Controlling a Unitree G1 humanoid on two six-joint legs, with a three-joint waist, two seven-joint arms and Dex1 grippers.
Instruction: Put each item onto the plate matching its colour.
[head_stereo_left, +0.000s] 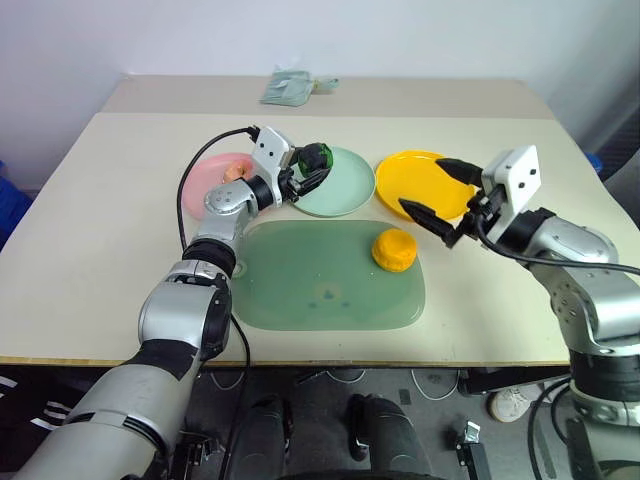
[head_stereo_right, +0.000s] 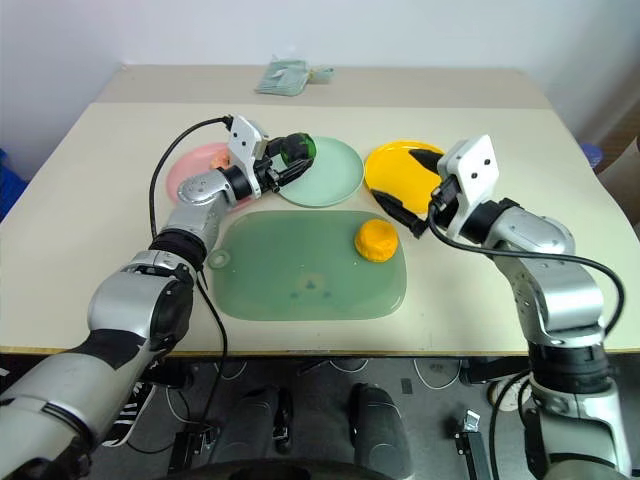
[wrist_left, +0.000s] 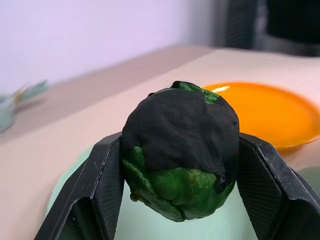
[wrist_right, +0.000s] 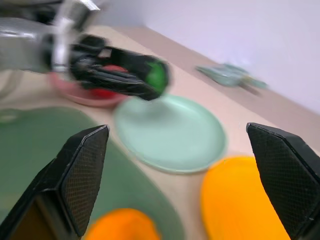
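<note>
On the worktop (head_stereo_left: 90, 230), going left to right: the pink plate (head_stereo_left: 205, 180) has the apple (head_stereo_left: 236, 172) on it, half hidden behind the left hand (head_stereo_left: 318, 166). That hand is clamped on the green ball (wrist_left: 180, 155), held over the mint green plate (head_stereo_left: 345, 190). The round orange bun-like thing sits on the green mat (head_stereo_left: 300, 280). The right hand (head_stereo_left: 440, 192), fingers spread wide and holding nothing, hovers by the yellow plate (head_stereo_left: 420, 172). Some crumpled packaging (head_stereo_left: 290, 87) lies at the far edge.

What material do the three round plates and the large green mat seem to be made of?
The pink plate, mint green plate and yellow plate look like smooth, slightly glossy plastic: even colour, thin raised rims. The large rounded green mat looks like soft translucent silicone or plastic, lying flat with a faint sheen; I cannot tell which.
</note>
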